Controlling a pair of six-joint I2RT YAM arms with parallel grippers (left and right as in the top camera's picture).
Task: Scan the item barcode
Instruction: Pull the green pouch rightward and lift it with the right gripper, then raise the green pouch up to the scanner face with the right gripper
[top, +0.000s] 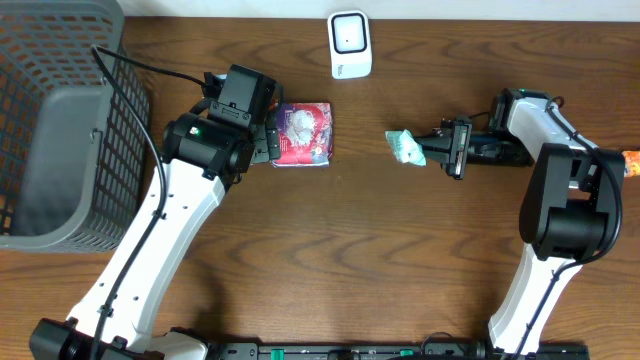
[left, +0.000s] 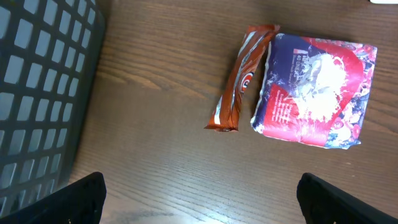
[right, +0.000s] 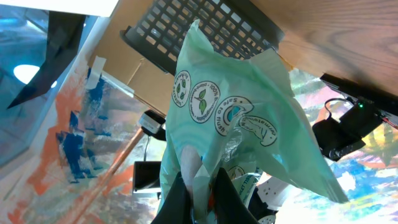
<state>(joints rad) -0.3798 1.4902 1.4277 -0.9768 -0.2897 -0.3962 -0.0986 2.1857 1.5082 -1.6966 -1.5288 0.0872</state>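
Note:
My right gripper (top: 424, 150) is shut on a pale green tissue packet (top: 404, 146), holding it sideways above the table right of centre. In the right wrist view the packet (right: 231, 118) fills the middle, and its crumpled edge is pinched between the dark fingers (right: 176, 200). A white barcode scanner (top: 350, 44) stands at the table's far edge, up and to the left of the packet. My left gripper (top: 262, 140) is open, just left of a red and blue packet (top: 303, 133). Its fingertips (left: 81, 198) are wide apart over bare wood.
A dark mesh basket (top: 60, 110) fills the far left and also shows in the left wrist view (left: 37, 93). An orange-brown snack bar (left: 242, 78) lies against the red and blue packet (left: 317, 90). A small orange object (top: 631, 160) sits at the right edge.

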